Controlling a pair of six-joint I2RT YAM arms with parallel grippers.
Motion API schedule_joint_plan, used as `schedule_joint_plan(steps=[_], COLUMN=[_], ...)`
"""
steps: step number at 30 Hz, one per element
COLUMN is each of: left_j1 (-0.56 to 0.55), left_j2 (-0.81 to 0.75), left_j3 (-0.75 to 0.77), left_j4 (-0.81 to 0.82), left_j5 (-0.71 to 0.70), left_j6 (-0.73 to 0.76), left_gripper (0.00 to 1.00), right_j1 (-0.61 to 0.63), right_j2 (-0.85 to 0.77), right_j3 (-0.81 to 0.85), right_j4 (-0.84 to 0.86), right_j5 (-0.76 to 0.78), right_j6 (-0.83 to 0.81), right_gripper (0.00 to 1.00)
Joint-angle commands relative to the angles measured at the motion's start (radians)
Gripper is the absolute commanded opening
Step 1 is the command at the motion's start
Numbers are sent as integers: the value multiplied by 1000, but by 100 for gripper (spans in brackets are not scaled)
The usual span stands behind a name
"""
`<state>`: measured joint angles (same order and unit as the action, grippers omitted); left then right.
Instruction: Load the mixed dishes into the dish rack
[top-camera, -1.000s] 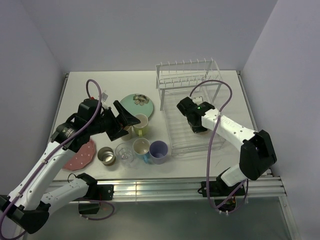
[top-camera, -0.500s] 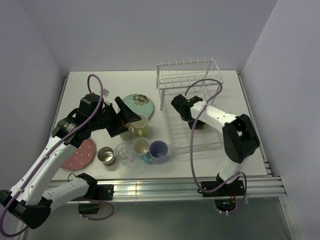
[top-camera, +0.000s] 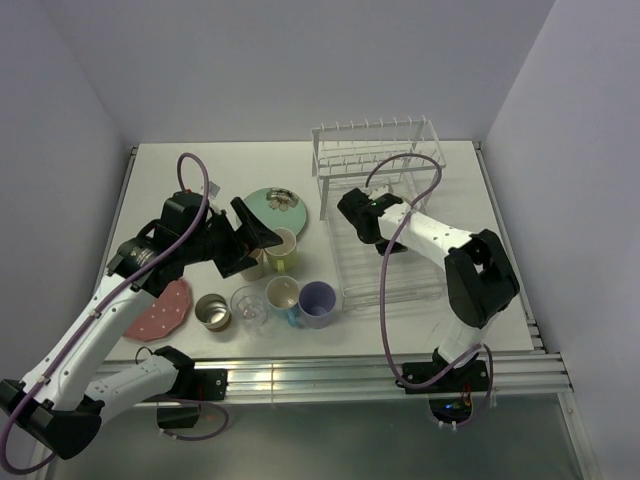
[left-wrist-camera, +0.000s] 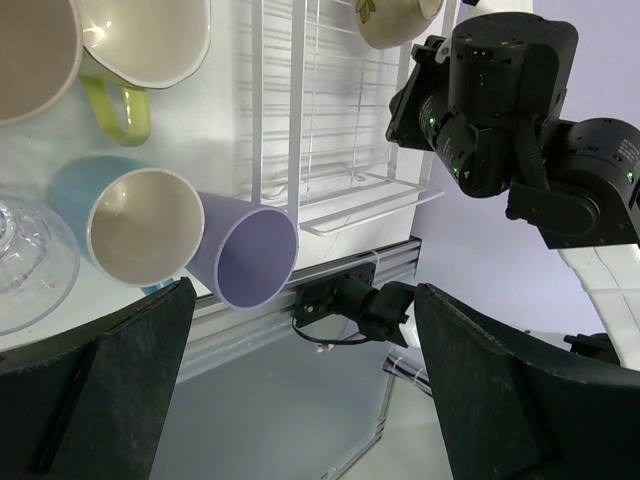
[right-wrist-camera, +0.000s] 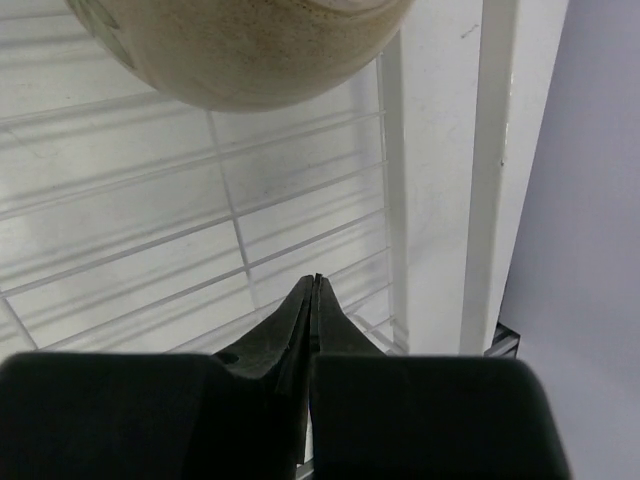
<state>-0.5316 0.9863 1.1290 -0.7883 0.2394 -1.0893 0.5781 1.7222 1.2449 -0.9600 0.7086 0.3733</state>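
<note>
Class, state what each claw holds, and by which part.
Nothing is held. The left claw stands open and empty; the right claw is shut on nothing.

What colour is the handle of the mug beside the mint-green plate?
Yellow-green. The mug handle shows best in the left wrist view.

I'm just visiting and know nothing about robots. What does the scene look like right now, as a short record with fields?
Rack: white wire dish rack, right side of table
In rack: one bowl, in the lower basket
On table: green plate, pink plate, steel cup, glass, tan cup, yellow cup, blue cup, lavender cup
Left gripper: open, empty, over the cups
Right gripper: shut, empty, over the rack beside the bowl
</note>
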Motion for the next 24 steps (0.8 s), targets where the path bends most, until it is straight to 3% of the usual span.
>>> schedule_joint_plan(steps=[1,15,24], left_j1=[-1,-1,-1], left_j2=[-11,-37,-41], left_j3=[-8,-23,-31], left_j4=[43,11,20], left_j5=[23,23,24], left_j6=[-3,5,2], left_gripper=[97,98,98], right_j1=[5,8,41], right_j2=[-24,166,122], right_j3=[-2,154,67], right_j4=[17,24,20], right_j5=[66,184,143], right_j6=[-7,-60,-34], right_gripper=[0,0,0])
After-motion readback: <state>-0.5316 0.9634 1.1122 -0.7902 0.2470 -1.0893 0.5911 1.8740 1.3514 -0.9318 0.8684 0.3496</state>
